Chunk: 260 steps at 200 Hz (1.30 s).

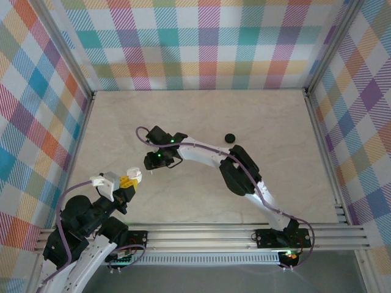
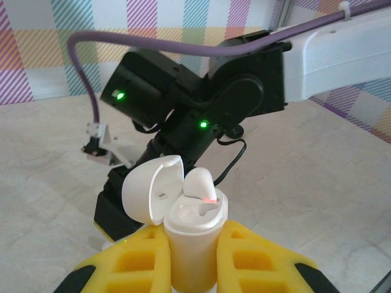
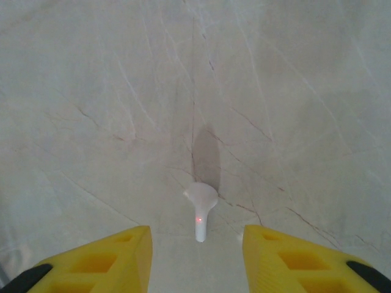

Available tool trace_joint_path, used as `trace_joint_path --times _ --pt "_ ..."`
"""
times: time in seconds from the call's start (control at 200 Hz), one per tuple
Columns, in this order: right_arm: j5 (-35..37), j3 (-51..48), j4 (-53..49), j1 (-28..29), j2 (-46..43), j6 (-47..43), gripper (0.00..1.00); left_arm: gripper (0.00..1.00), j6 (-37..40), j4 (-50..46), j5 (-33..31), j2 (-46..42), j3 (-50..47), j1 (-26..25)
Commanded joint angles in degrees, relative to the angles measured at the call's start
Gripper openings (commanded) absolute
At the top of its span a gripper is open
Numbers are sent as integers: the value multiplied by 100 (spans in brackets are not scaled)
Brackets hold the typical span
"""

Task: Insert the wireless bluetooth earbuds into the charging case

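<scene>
Currently the case (image 2: 190, 235) is clamped in the left gripper (image 2: 191, 259), lid (image 2: 149, 190) open, one bud (image 2: 200, 183) seated. On the table (image 3: 91, 91) a loose bud (image 3: 200, 210) is straddled, untouched, by the part-open right gripper (image 3: 197, 247); if closed off-centre, it may be flicked away.

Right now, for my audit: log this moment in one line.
left gripper: jaws shut on open charging case | seated earbud inside | right gripper: jaws open over loose earbud
</scene>
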Motion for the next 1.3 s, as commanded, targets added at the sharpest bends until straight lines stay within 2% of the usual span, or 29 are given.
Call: trace_joint_path --times 0.0,0.19,0.52,0.695,0.74,0.82,0.905,1.295 --pt "471 715 -1269 170 369 -577 43 0 -101 43 -57 -74 29 -50" --pt "726 1473 -1767 293 838 -777 43 0 -92 25 -48 -82 46 -50" --pt "715 1490 -1757 304 1054 -712 43 0 -283 245 -75 -64 -69 -50" --pt "525 1374 -1556 306 1050 -679 26 0 -538 385 30 -64 -223 -50" --pt "448 1312 -1433 304 1013 -700 25 0 -558 394 37 -64 -226 -50" --pt "435 1292 -1337 304 979 -692 26 0 -568 386 62 -56 -206 -50" --pt "489 1338 -1316 304 975 -701 33 0 -598 360 64 -54 -191 -50" --pt "436 1584 -1360 300 1021 -651 39 0 -883 392 -8 -47 -223 -50"
